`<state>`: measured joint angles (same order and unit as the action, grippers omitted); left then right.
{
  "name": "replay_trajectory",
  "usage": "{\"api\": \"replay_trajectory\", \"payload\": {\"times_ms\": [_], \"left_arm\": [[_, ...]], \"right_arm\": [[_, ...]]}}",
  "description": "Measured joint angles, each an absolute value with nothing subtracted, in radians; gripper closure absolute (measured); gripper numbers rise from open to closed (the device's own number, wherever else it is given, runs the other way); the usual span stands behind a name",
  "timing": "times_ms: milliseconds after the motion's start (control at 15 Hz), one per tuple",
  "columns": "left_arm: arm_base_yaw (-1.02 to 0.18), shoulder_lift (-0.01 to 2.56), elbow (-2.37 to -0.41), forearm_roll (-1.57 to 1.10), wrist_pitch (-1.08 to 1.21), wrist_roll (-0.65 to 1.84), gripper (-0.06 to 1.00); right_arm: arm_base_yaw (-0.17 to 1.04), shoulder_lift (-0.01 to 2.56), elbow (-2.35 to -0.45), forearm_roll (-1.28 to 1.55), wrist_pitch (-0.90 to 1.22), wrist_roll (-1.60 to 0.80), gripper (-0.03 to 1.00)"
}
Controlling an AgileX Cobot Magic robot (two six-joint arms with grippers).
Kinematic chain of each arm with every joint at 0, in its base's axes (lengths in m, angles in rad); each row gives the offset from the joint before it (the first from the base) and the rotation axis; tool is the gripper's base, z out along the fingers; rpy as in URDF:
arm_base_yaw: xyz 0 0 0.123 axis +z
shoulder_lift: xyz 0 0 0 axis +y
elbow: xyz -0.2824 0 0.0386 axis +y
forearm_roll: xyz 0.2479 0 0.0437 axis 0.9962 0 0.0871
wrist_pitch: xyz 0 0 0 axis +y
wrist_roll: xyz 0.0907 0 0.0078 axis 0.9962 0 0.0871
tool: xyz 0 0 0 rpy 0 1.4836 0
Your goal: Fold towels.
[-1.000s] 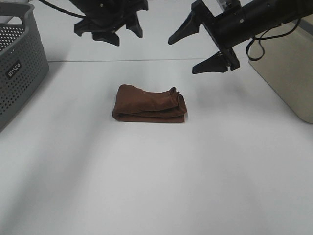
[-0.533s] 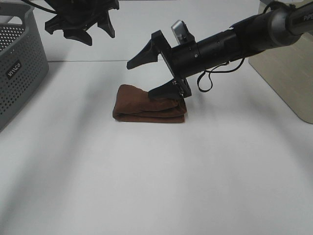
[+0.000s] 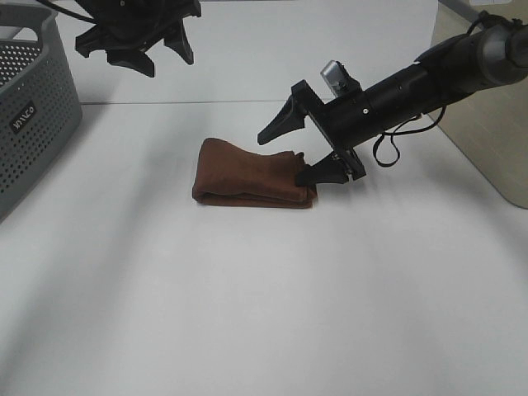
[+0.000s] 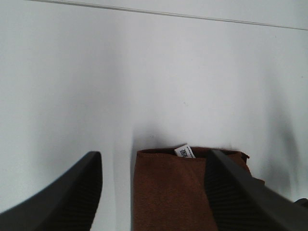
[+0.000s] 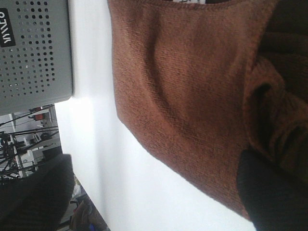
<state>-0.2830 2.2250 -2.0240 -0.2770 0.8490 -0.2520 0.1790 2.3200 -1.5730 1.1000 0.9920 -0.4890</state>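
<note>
The reddish-brown fuzzy towel [image 3: 247, 173] lies folded into a compact layered bundle, its white tag [image 4: 183, 151] peeking out

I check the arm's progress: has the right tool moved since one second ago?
Yes. The right tool has come down and leftward, away from the beige bin, onto the folded brown towel.
</note>
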Motion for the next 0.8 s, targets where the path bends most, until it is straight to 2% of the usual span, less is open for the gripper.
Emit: {"api": "replay_trajectory", "payload": {"times_ms": [400,800], "left_arm": [[-0.283,2.179,-2.024,-0.204,0.877,-0.251,0.35],[-0.283,2.046,-2.026,-0.028,1.118,-0.235,0.35]], "right_arm": [[0.139,2.286,-1.573,0.932,1.016,-0.412,0.1],[0.139,2.072,-1.573,0.672,1.071,-0.293,0.1]]}}
